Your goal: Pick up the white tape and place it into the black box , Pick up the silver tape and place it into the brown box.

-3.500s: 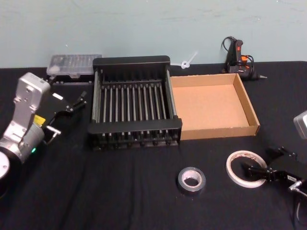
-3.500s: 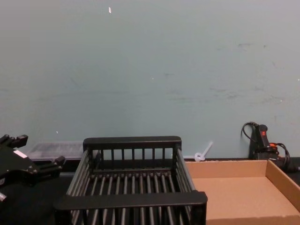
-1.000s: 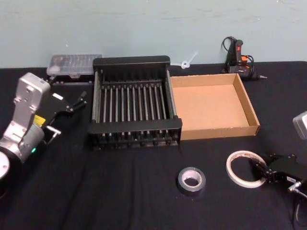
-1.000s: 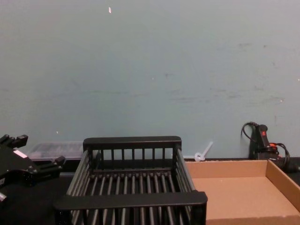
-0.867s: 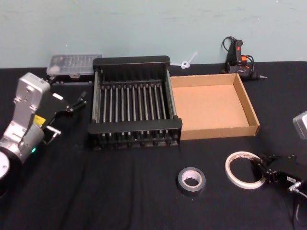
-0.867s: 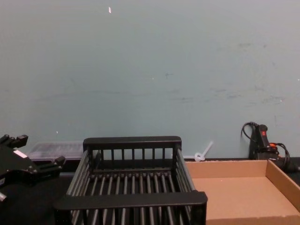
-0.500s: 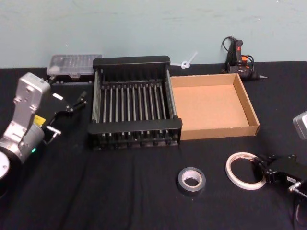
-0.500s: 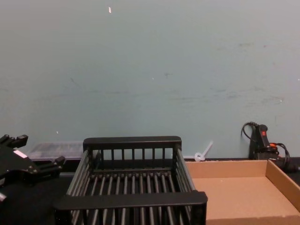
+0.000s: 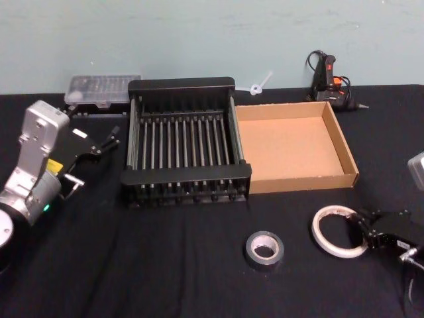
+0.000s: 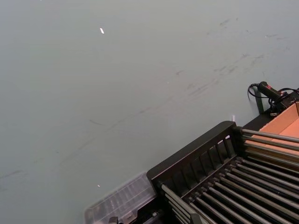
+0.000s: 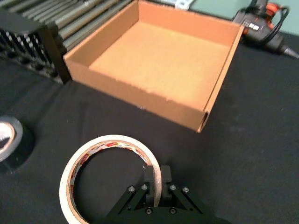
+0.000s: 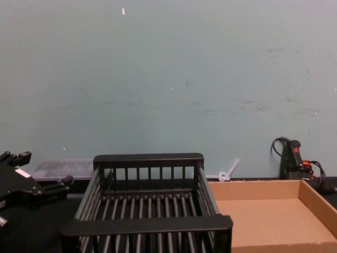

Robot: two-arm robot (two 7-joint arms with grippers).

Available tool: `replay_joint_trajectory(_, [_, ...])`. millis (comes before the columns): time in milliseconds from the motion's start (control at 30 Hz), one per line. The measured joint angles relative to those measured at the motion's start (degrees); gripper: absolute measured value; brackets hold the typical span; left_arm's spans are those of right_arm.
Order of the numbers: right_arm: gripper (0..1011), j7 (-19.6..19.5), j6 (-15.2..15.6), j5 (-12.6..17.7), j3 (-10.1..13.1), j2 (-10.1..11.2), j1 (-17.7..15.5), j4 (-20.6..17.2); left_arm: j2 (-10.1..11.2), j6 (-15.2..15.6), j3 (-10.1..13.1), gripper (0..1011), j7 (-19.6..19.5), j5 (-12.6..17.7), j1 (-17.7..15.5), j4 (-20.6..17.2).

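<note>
Right gripper is pinched shut on the rim of the white tape, bottom centre of the wrist frame, flat on the cloth. It's such a thin edge grip that the ring could easily swing or slip out on the way to the black box. Left gripper is parked at the left, open.

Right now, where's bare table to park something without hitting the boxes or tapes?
Free: the cloth in front of the black box, left of the silver tape. Also between the brown box and both tapes. Crowded: front right, where the right tool pinches the white tape.
</note>
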Motion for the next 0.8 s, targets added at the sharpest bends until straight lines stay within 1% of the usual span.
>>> replay_joint_trajectory(200, [97,-0.3,-1.8,1.3,1.6,-0.7,-0.1,-1.0,0.0,0.0,0.0,1001,0.0,0.0,0.0,0.0])
replay_joint_trajectory(400, [97,-1.1,-3.2,2.2,2.6,-1.7,1.3,-1.7,0.0,0.0,0.0,1002,0.0,0.0,0.0,0.0])
replay_joint_trajectory(433, [97,-1.1,-3.2,2.2,2.6,-1.7,1.3,-1.7,0.0,0.0,0.0,1002,0.0,0.0,0.0,0.0])
replay_joint_trajectory(600, [97,-1.8,-4.5,2.0,2.4,-2.6,3.3,-1.4,0.0,0.0,0.0,1001,0.0,0.0,0.0,0.0])
replay_joint_trajectory(800, [96,-1.9,-5.6,1.0,1.0,-4.2,6.7,0.0,0.0,0.0,0.0,1001,0.0,0.0,0.0,0.0])
